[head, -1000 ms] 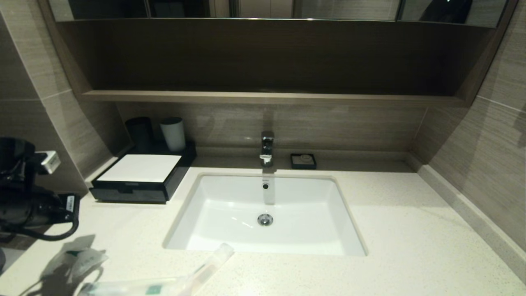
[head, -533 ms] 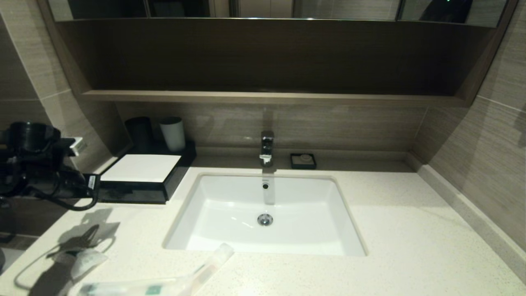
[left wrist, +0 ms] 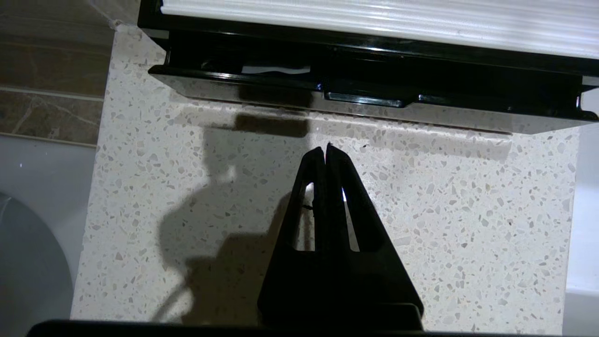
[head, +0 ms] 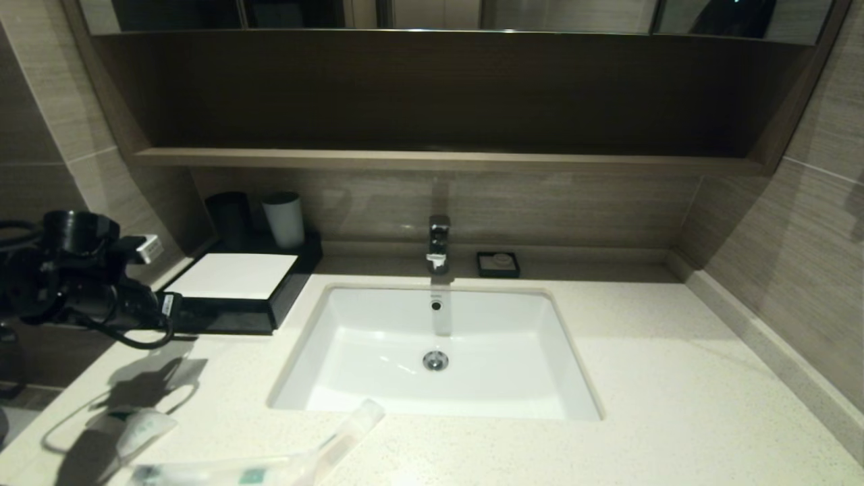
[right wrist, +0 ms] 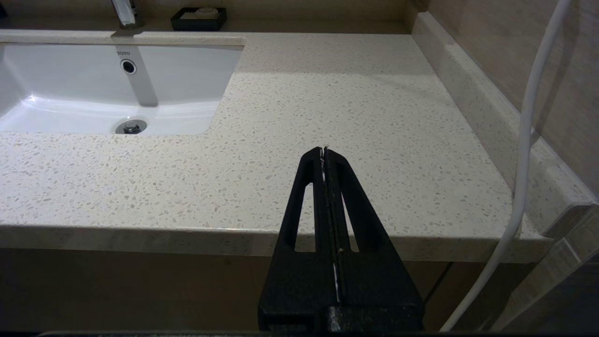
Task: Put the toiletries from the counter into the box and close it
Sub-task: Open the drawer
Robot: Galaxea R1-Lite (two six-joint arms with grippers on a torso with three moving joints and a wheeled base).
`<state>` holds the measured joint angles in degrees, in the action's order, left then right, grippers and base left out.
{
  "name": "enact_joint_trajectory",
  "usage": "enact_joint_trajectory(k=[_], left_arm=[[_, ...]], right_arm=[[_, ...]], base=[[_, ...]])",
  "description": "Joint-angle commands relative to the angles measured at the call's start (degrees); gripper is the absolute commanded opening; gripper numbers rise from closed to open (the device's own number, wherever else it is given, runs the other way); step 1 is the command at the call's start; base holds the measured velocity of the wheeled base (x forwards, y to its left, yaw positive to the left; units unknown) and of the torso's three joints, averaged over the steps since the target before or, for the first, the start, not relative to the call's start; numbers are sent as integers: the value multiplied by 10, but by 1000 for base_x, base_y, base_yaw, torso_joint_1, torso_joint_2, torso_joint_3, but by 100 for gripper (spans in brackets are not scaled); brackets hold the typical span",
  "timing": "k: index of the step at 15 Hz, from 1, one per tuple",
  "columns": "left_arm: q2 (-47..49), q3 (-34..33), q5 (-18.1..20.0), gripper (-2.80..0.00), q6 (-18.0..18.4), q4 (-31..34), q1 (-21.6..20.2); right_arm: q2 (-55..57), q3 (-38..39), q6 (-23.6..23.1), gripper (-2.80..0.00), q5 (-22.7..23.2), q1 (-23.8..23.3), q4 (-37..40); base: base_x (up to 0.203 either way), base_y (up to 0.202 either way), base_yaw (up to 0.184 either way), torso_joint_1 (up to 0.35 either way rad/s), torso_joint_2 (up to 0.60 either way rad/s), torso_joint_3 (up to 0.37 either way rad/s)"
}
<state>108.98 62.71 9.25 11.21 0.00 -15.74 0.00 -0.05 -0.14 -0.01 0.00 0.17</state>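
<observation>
Head view shows toiletries unpacked on the tabletop at lower left, box at middle left, left end effector pressed together, empty, facing its drawer.

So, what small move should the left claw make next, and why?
Probably ease the left claw forward to the handle of the box. The claw is shut and empty, hanging just short of the front drawer, which stands barely ajar, while the toiletries lie on the counter.
</observation>
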Motion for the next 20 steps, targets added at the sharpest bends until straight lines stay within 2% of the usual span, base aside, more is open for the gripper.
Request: enact_joint_trajectory(k=[1, 3, 20], left_arm=[[4, 2, 4, -280, 2, 0, 1], [7, 1, 23, -280, 6, 0, 6], [69, 47, 38, -280, 9, -4, 18]], right_arm=[[-1, 0, 0, -280, 0, 0, 0], [-1, 0, 0, -280, 0, 0, 0], [-1, 0, 0, -280, 0, 0, 0]], base=[[0, 0, 0, 0, 0, 0], [0, 0, 0, 0, 0, 0], [0, 0, 0, 0, 0, 0]])
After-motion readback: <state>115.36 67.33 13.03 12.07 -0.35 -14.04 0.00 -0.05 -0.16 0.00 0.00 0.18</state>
